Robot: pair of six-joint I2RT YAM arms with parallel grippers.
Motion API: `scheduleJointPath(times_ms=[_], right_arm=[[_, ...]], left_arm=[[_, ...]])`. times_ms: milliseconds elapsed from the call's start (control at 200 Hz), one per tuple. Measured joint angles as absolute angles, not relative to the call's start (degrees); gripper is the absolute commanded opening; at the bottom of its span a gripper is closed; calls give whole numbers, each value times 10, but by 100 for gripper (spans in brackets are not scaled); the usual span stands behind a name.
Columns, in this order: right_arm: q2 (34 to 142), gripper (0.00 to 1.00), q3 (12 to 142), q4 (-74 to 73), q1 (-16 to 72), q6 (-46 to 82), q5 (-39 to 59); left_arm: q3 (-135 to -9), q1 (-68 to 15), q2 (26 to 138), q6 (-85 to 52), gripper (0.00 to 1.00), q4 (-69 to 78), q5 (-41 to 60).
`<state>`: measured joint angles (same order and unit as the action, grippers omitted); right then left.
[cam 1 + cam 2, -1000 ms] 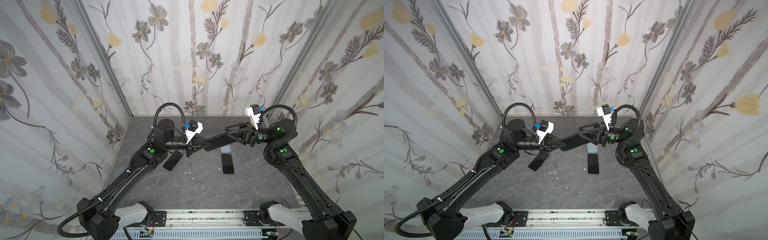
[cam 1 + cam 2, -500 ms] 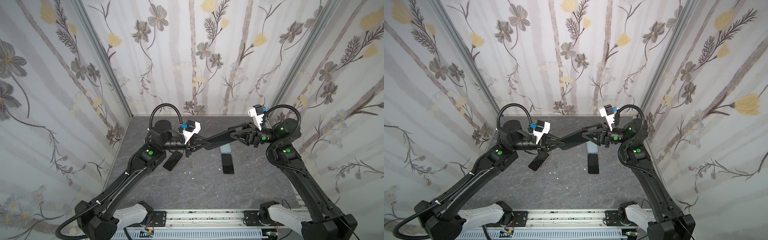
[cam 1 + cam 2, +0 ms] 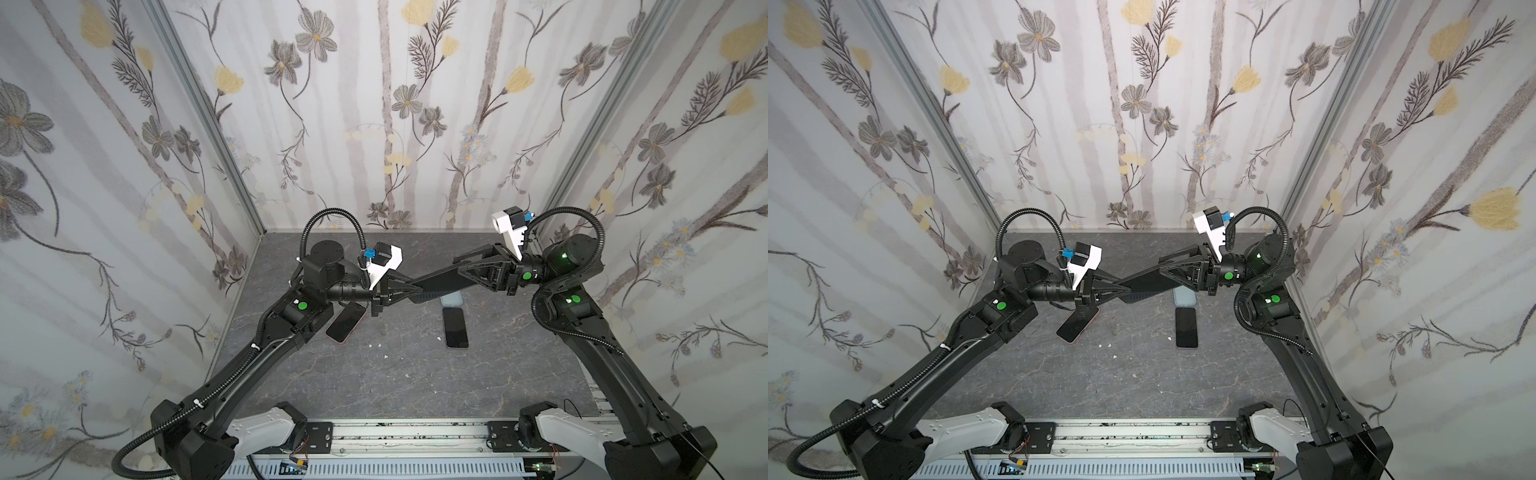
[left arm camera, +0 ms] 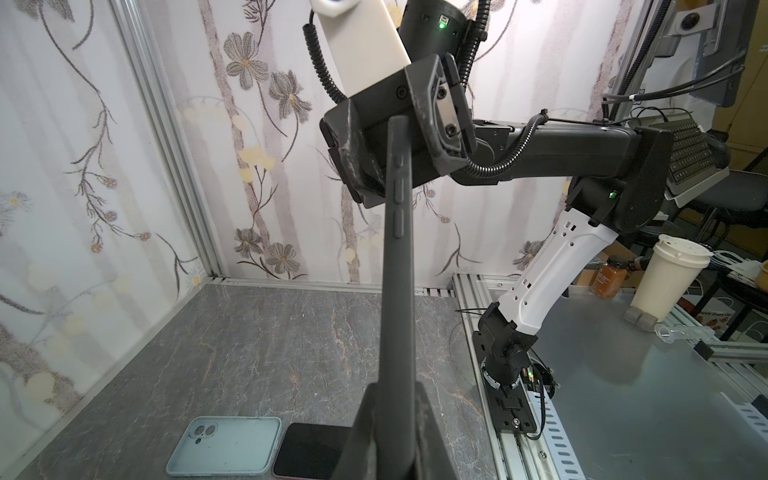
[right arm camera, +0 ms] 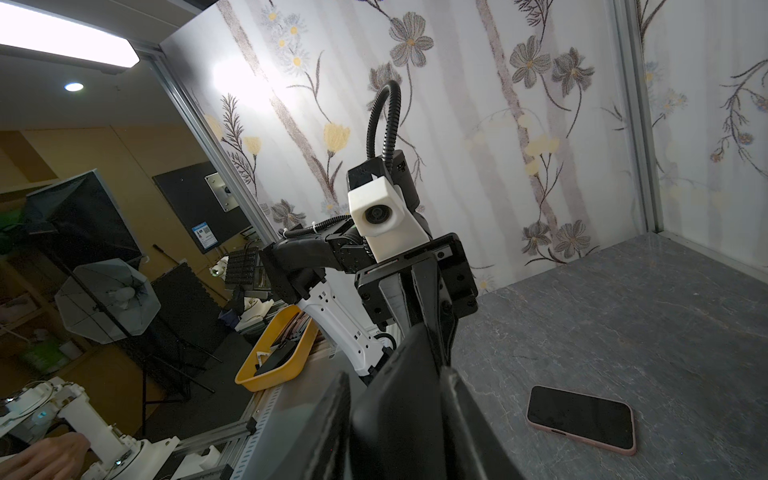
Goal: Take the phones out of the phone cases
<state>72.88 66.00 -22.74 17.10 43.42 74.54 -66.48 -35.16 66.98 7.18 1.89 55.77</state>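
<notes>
Phone in its case: was held in the air between both arms, probably so that one end was fixed while the other could be worked.
Left gripper: clenched on one end.
Right gripper: flanked the other end; pressing or not, I could not tell.
Writing: none readable on it.

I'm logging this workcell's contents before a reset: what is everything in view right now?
black cased phone: 1, black, held in the air between both grippers
pink-edged phones: 2, black screens, flat on the table; one mid-table, one by the left arm
empty case: 1, pale blue, on the table beside the mid-table phone
white specks: a few, white, mid-table
table: 1, grey marbled
yellow tray, paper cup: 1 each, outside the booth
left gripper: 1, black, shut on the cased phone's end
right gripper: 1, black, jaws astride its other end, gap showing
</notes>
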Motion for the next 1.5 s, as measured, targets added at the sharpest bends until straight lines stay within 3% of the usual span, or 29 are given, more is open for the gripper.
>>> scheduleJointPath(times_ms=[150, 510, 1159, 1219, 1269, 1344, 1399, 1499], right_arm=[[731, 21, 660, -234, 177, 432, 746], [727, 14, 654, -256, 180, 430, 741], [743, 27, 648, -279, 179, 523, 702], [745, 38, 648, -285, 178, 531, 703], [745, 59, 648, -287, 177, 546, 698], [747, 74, 651, -289, 173, 577, 674], [749, 82, 661, -291, 170, 591, 660], [745, 83, 668, -308, 156, 604, 631]], left_arm=[[-663, -351, 669, 61, 0, 15, 564], [-663, -352, 664, 51, 0, 12, 561], [-686, -354, 655, 151, 0, -22, 460], [-686, -354, 654, 160, 0, -22, 455], [-686, -354, 653, 170, 0, -22, 451], [-686, -354, 649, 186, 0, -20, 432], [-686, -353, 648, 187, 0, -16, 415], [-679, -353, 642, 187, 0, 10, 388]])
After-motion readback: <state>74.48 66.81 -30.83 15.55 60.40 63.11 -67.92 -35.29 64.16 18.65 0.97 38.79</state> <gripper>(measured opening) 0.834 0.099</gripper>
